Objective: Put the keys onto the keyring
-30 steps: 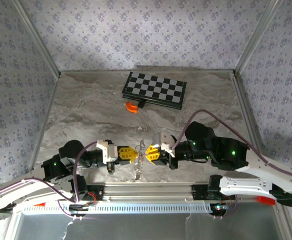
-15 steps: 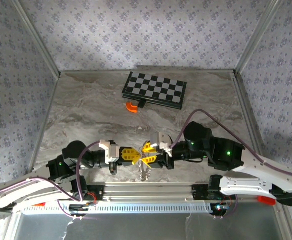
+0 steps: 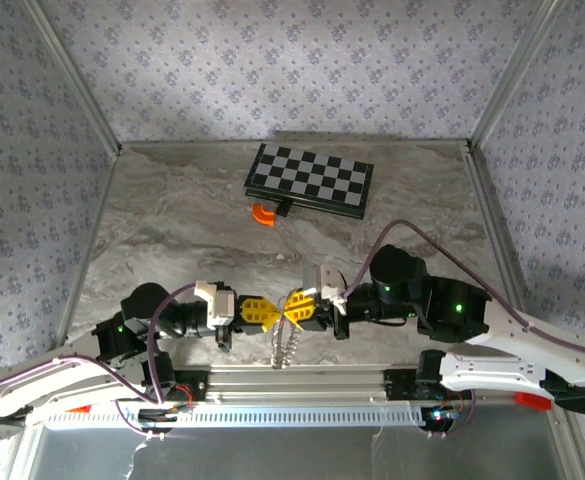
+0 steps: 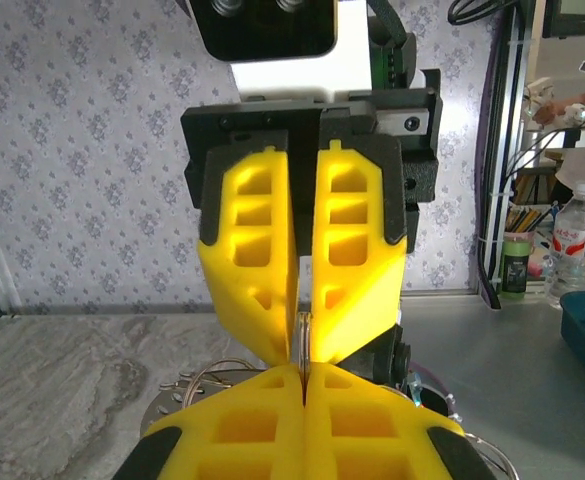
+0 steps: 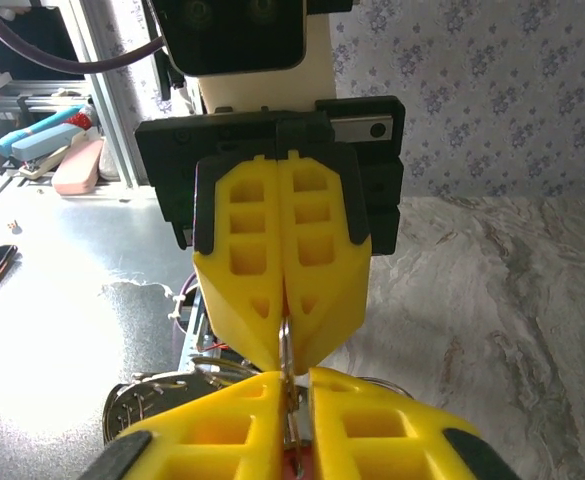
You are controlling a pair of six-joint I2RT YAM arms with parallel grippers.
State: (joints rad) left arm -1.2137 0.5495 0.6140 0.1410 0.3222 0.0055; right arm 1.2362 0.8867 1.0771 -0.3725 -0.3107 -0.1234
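Tip-to-tip, left end effector (image 4: 303, 385) and right end effector (image 5: 294, 392) clamp thin keyring (image 4: 302, 328); keys (image 3: 283, 345) dangle below. Likely light, stiff, slippery: grip rim.

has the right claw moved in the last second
Yes. The right claw has shifted only slightly, and now meets the left claw above the hanging keys.

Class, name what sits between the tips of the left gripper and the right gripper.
The thin silver keyring, pinched where left gripper and right gripper meet, seen in the left wrist view; keys hang beneath in the top view.
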